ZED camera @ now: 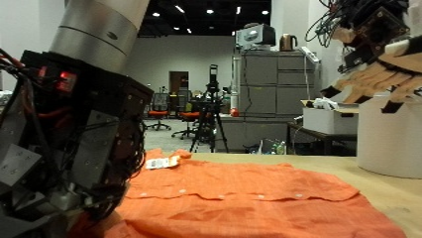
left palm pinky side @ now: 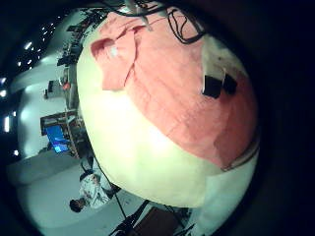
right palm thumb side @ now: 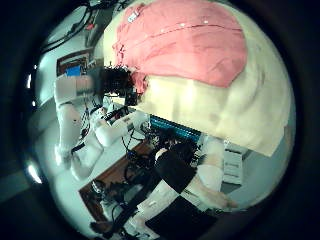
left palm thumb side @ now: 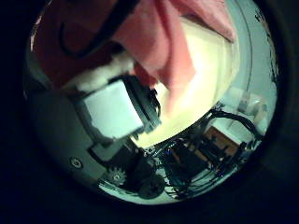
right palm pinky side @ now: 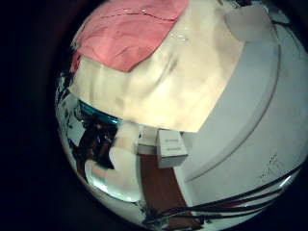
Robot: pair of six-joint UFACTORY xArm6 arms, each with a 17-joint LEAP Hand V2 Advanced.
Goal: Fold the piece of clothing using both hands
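An orange garment [ZED camera: 251, 198] lies spread flat on the pale table [ZED camera: 396, 183]. My left hand [ZED camera: 66, 159] is low at the garment's near edge, dark and close to the camera. My right hand [ZED camera: 376, 64] is raised high above the table's far side with its fingers straight, holding nothing. The left little finger side palm view shows the garment [left palm pinky side: 167, 79] from above with one corner turned over. The left thumb side palm view shows the cloth [left palm thumb side: 163, 37] close by. The right thumb side palm view shows the garment [right palm thumb side: 190, 45] with the left hand [right palm thumb side: 115, 80] at its edge. The right little finger side palm view shows the garment [right palm pinky side: 125, 34] on the table [right palm pinky side: 202, 77].
A white cylinder [ZED camera: 389, 139] stands at the table's edge under my right hand. Grey cabinets [ZED camera: 270, 94] and a tripod [ZED camera: 211, 109] stand in the room behind. Bare table [left palm pinky side: 148, 147] lies beside the garment.
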